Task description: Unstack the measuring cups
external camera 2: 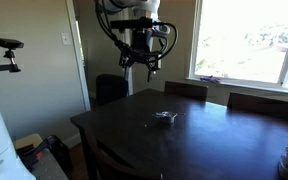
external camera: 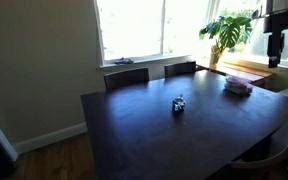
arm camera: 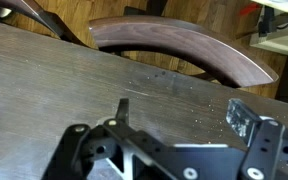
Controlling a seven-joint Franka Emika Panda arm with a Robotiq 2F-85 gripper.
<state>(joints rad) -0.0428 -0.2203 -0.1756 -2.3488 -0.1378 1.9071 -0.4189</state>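
As I judge it, nothing is done yet: the cups sit in one clump on the desk, and my tool hangs high, well apart, wide, holding nothing.

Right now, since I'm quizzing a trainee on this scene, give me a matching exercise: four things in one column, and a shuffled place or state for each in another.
Things:
1. measuring cups
2. gripper
3. potted plant
4. pinkish-white stack

Places or states:
a. by the window
b. open, high above the table
c. near the table's middle
d. on the table, toward the edge nearest the plant

Pairs: 1-c, 2-b, 3-a, 4-d
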